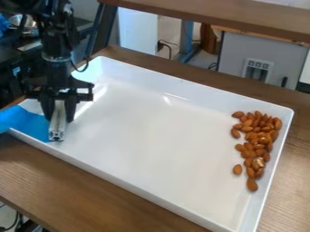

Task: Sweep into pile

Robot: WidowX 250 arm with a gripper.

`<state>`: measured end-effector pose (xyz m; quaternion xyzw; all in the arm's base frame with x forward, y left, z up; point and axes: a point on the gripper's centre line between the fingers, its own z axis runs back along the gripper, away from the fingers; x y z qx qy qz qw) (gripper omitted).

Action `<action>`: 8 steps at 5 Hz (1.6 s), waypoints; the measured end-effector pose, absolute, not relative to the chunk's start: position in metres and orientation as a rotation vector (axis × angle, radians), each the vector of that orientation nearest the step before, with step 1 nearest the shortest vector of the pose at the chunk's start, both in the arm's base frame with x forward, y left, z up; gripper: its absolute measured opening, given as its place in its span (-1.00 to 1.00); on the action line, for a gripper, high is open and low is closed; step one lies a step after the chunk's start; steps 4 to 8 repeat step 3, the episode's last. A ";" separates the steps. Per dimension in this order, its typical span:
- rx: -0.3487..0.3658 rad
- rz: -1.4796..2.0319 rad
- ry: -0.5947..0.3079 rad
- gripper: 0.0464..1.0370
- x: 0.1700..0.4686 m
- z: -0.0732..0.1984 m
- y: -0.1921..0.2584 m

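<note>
A black robot arm comes in from the upper left and hangs over the left end of a large white tray (154, 140). Its gripper (58, 117) points straight down, the two fingers pinching a silver metal bar (57, 130) between them – one finger on each side. The bar's lower end reaches below the fingertips, near the tray's left edge. Beside the bar, to the left, a bright blue sheet (23, 121) lies across the tray's rim and spreads outward; whether it is fixed to the bar cannot be told.

The almonds (259, 139), brown and whole-looking for the most part, are at the opposite end, well apart from the gripper. They form a long, uneven band near the right wall of the tray, bunched together and touching in many places – with one almond lying slightly out toward the middle. The tray rests on a brown wood-grain table (91, 181).
</note>
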<state>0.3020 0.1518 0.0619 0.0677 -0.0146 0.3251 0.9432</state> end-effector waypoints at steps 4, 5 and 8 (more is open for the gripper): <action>-0.008 0.615 -0.050 0.93 0.314 0.175 0.120; -0.008 0.615 -0.050 0.93 0.314 0.175 0.120; -0.008 0.615 -0.050 0.93 0.314 0.175 0.120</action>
